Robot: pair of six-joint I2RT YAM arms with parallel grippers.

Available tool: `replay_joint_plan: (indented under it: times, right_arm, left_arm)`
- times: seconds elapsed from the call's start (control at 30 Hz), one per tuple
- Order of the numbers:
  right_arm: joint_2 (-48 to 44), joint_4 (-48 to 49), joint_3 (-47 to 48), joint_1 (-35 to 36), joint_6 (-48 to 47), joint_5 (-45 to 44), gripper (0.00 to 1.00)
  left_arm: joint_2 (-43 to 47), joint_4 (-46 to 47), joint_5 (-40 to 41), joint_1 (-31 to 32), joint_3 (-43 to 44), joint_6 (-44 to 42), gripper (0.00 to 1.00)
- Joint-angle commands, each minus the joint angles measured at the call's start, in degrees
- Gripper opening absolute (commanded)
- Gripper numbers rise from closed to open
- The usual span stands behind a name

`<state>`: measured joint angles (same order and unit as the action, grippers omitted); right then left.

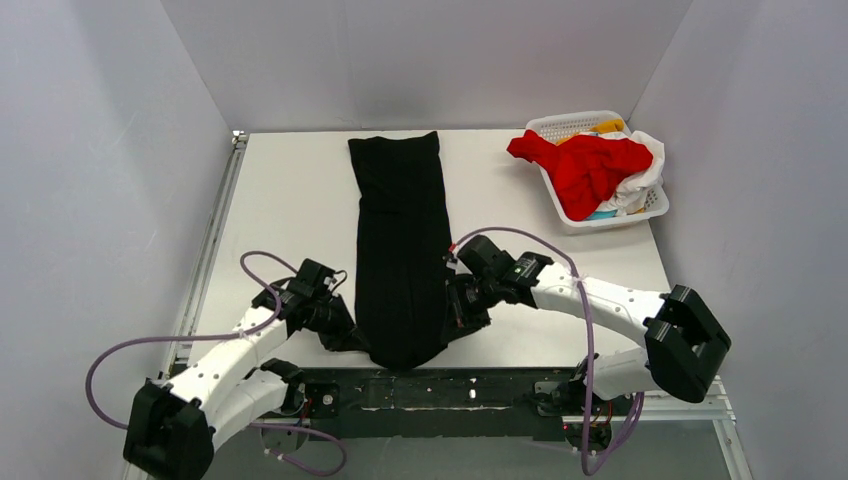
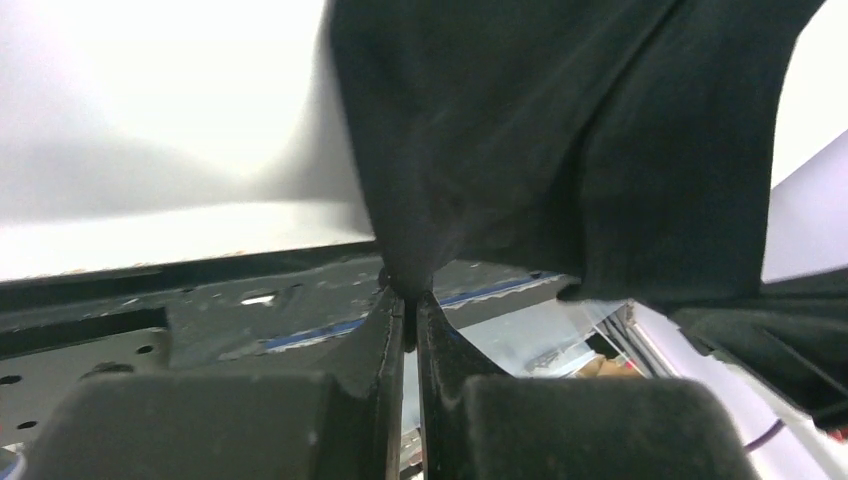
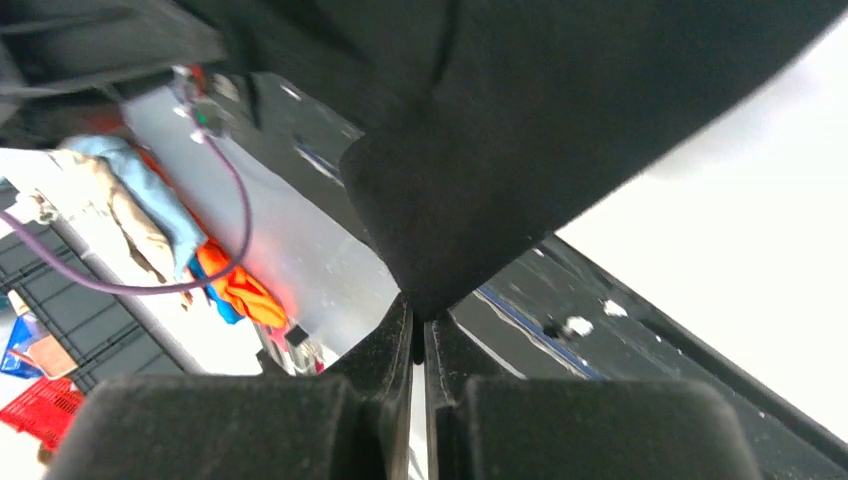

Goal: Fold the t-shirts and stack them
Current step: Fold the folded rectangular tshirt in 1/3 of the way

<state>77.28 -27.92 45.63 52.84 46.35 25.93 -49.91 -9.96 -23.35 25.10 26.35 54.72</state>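
We can't see the black t-shirt (image 1: 400, 250) near corners under the left gripper (image 1: 347, 338) and right gripper (image 1: 466, 312); the red t-shirt (image 1: 590, 165) buries most of the white t-shirt (image 1: 648, 175) and yellow t-shirt (image 1: 607, 126).

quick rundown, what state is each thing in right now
black t-shirt, folded into a long strip, lying on the table, near end pinched
left gripper, shut on black t-shirt
right gripper, shut on black t-shirt
red t-shirt, crumpled, draped over the basket
basket, upright, heaped full

Left arm (image 1: 235, 350) and right arm (image 1: 610, 300): white shells, chunky black joint blocks, looping purple cables (image 1: 585, 350). Left gripper (image 2: 410, 300) and right gripper (image 3: 417, 320): matte black wedge fingers (image 2: 385, 345).
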Motion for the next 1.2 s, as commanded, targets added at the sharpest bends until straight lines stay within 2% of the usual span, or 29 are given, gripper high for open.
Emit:
replay_joint_plan:
  times: [0.0, 0.1, 0.33, 0.53, 0.77, 0.9, 1.17]
  right_arm:
    - [1.49, -2.51, 8.49, -2.84, -2.5, -3.87, 0.02]
    - [4.41, -1.64, 13.63, -6.28, -3.37, -3.99, 0.02]
    - [14.39, -7.43, 29.54, -14.19, -7.12, -7.84, 0.02]
    - [22.67, -7.61, 40.07, -21.1, -9.68, -6.0, 0.04]
    - [32.55, -9.03, 50.5, -25.15, -15.12, -2.84, 0.06]
    - [35.8, -9.19, 54.47, -26.54, -17.65, -3.32, 0.08]
    - [42.54, -8.12, 60.19, -28.04, -22.09, 1.02, 0.11]
  left_arm:
    - [-9.43, 2.02, 0.16, -0.18, 7.51, 0.69, 0.0]
    - [-15.61, 1.52, 4.44, -1.51, 14.75, -0.48, 0.0]
    - [-28.96, -7.19, 14.22, -7.02, 33.01, -4.32, 0.0]
    - [-41.76, -6.83, 14.75, -12.55, 44.88, -5.83, 0.0]
    - [-54.53, -7.73, 13.9, -14.95, 58.34, -7.96, 0.0]
    - [-57.87, -5.46, 14.26, -15.01, 61.68, -10.13, 0.0]
    - [-67.06, -11.16, 13.07, -15.45, 72.06, -13.1, 0.06]
